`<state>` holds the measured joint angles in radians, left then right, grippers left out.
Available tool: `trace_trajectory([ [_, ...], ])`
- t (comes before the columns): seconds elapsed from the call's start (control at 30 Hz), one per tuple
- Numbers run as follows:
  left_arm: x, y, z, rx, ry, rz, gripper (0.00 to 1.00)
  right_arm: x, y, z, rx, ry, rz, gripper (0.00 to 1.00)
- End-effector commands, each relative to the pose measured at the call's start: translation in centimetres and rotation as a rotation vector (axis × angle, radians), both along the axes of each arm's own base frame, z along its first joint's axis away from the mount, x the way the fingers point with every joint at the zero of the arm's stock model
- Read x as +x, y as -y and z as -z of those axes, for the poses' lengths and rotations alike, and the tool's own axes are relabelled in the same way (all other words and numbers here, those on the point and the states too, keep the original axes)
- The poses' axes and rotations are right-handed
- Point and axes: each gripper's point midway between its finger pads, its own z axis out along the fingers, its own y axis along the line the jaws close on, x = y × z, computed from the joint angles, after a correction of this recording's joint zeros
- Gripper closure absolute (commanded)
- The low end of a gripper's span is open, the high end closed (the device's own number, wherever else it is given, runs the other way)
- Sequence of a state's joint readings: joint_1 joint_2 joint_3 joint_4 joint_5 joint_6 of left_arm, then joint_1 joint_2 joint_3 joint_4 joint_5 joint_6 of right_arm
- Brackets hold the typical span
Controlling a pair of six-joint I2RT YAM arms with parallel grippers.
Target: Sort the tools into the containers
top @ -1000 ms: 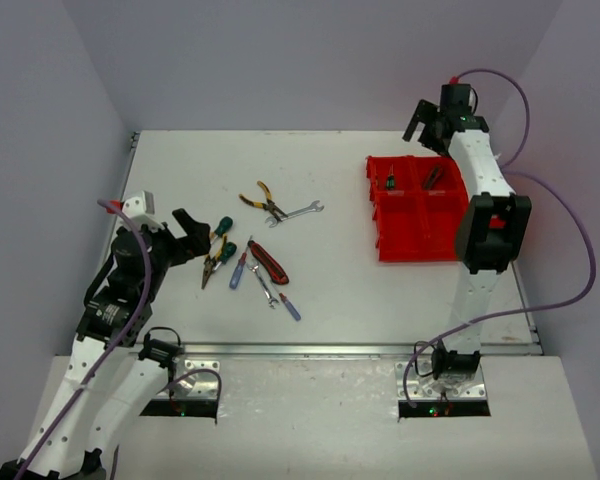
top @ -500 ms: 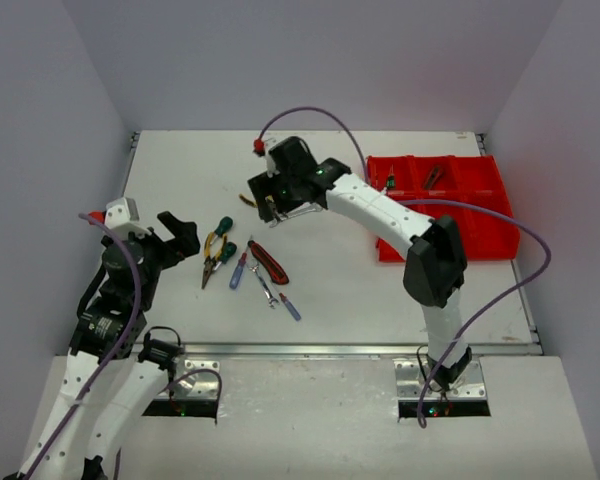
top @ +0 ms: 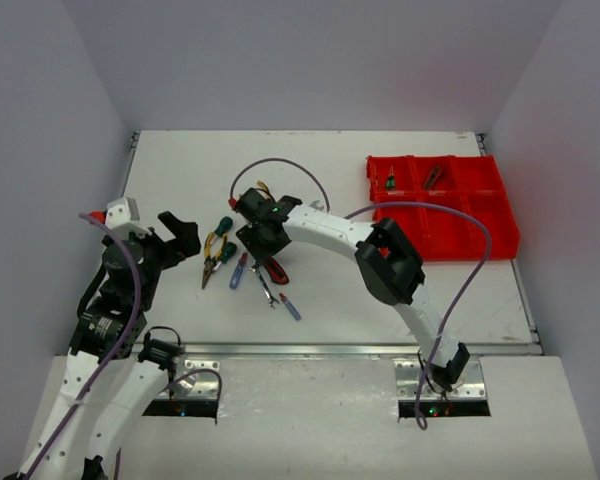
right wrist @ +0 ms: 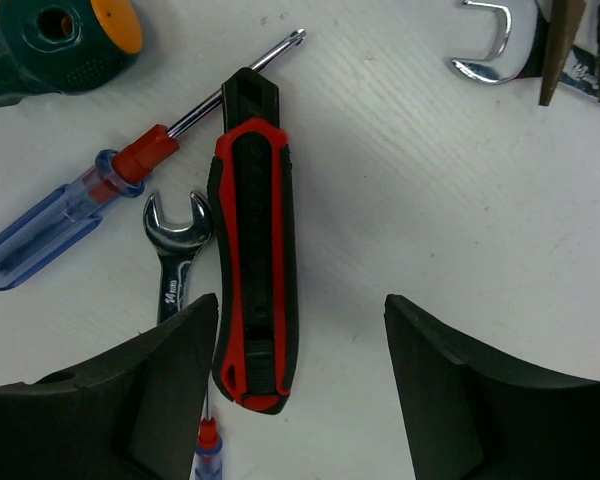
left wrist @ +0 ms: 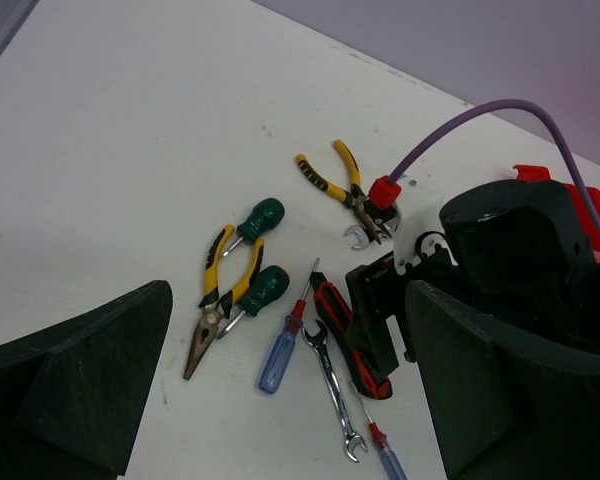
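Red-black tool (right wrist: 255,250) lies flat on the white counter (right wrist: 460,200) between the spread fingers of your right hand (right wrist: 300,320), which hangs low over it and holds nothing. One finger (right wrist: 130,400) sits right at the handle's edge; the other stands clear of it. Just beside the tool lie a wrench (right wrist: 175,262) and a blue screwdriver (right wrist: 50,235), whose tip points past the tool's far end. Your left hand (top: 185,232) hovers wide open and empty near the yellow pliers (left wrist: 218,300) and two green screwdrivers (left wrist: 260,218). Well apart from this pile, the red bin (top: 450,235) holds a green-handled tool (top: 389,181) and a dark tool (top: 432,176) in two of its far compartments.
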<state>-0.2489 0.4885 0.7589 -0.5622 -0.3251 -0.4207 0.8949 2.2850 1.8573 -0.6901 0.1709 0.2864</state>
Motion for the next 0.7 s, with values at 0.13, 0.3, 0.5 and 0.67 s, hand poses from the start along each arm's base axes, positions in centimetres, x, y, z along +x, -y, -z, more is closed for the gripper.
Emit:
trace_trajectory([
  [0.13,0.5,1.2,-1.6,-0.013,0.048,0.061,0.00,-0.2,-1.7,1.3,0.026,-0.016,0.006,0.40],
  [0.3,0.5,1.2,-1.6,-0.012,0.049,0.063,0.00,0.1,-1.3,2.3,-0.001,-0.002,0.012,0.65],
  [0.5,0.6,1.3,-1.5,-0.012,0.049,0.066,0.00,2.1,-0.3,-1.2,-0.013,0.120,0.045,0.91],
  [0.67,0.6,1.3,-1.5,-0.011,0.048,0.066,0.00,5.0,3.4,-9.4,0.100,0.215,0.152,0.97],
])
